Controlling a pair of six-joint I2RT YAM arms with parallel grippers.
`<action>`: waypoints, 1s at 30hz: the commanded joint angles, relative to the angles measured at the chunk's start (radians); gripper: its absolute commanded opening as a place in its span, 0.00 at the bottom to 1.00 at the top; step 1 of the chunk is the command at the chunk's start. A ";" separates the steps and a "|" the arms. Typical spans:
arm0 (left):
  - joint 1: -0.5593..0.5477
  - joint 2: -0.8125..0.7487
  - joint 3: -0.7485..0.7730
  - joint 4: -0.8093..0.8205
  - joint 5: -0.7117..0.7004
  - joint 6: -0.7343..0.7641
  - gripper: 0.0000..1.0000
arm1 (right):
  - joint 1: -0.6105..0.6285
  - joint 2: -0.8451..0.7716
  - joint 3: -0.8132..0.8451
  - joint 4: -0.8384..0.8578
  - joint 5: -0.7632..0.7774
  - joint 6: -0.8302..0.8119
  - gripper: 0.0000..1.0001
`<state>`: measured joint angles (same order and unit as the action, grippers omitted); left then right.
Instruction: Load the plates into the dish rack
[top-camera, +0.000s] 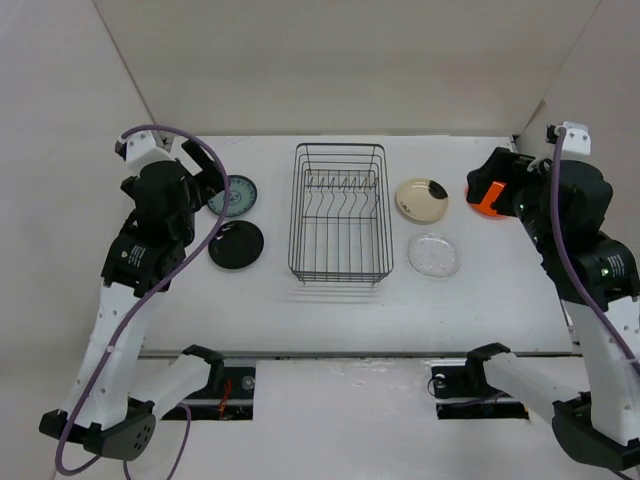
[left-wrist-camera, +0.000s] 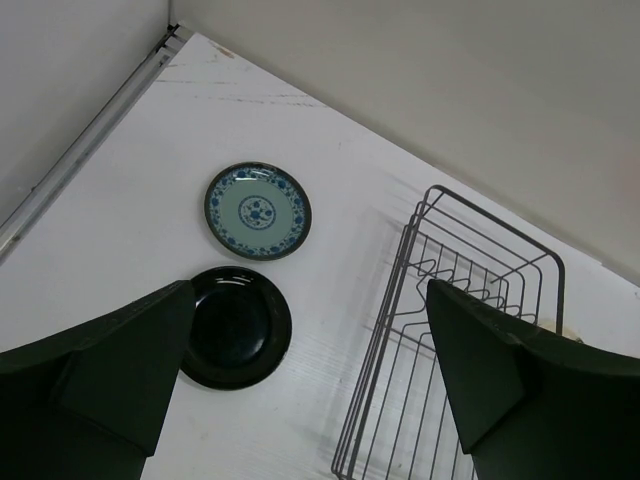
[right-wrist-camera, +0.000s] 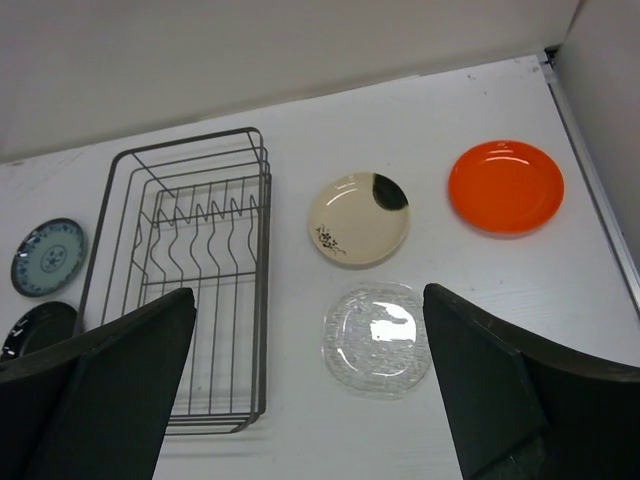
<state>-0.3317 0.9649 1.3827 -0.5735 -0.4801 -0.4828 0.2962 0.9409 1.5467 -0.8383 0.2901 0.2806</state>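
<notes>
- The white worktop carries everything; nothing is stacked or tipped over.
- The rectangular black wire dish rack sits in the middle of it, and its row of upright dividers is bare. No plate is slotted in, so by my reading the loading has not begun and all five plates are left to do.
- The left claw hovers above the left side of the worktop with its jaws spread wide and nothing between them. The two left-hand plates lie below it.
- The right claw is likewise spread and empty, raised over the right side of the worktop.
- The glossy black round plate lies flat, left of the rack and near its front half.
- The teal patterned round plate lies flat just behind the black one, close to it but apart.
- The cream round plate with a dark patch lies flat to the right of the rack.
- The clear glass round plate lies flat just in front of the cream one.
- The bright orange round plate lies flat farthest right, near the side wall, and is partly hidden by the right arm in the top view.
</notes>
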 joint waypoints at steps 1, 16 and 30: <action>-0.003 -0.032 0.015 0.014 -0.020 -0.007 1.00 | 0.006 -0.005 -0.026 0.015 0.038 0.003 1.00; -0.003 0.006 -0.071 0.070 0.128 -0.050 1.00 | -0.129 0.121 -0.301 0.450 -0.066 0.057 1.00; 0.006 0.028 -0.140 0.127 0.201 -0.005 1.00 | -0.456 0.748 -0.266 0.809 -0.750 0.086 0.97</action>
<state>-0.3294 1.0065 1.2598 -0.4908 -0.2943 -0.5133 -0.1509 1.6772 1.1950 -0.1513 -0.3279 0.3805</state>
